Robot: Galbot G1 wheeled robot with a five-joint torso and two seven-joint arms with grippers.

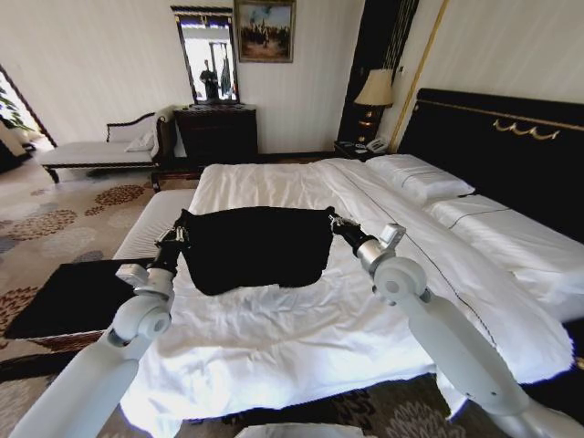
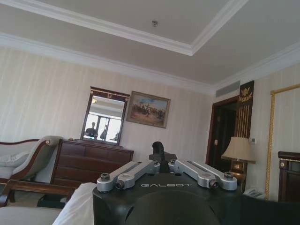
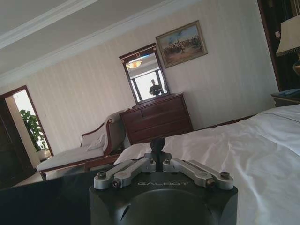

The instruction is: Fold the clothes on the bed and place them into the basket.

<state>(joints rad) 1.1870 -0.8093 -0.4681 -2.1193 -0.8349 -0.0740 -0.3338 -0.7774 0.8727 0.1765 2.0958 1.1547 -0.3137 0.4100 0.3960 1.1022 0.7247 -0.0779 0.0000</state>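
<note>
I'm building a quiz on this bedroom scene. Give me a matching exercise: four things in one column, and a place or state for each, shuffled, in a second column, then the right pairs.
Things:
1. T-shirt
2. basket
3. lamp
4. mirror

Places or states:
A. on the bench at the foot of the bed
B. hangs above the dark dresser
C. held up over the bed between the left gripper and right gripper
D. in the corner by the headboard

Pairs: 1-C, 2-A, 3-D, 4-B
</note>
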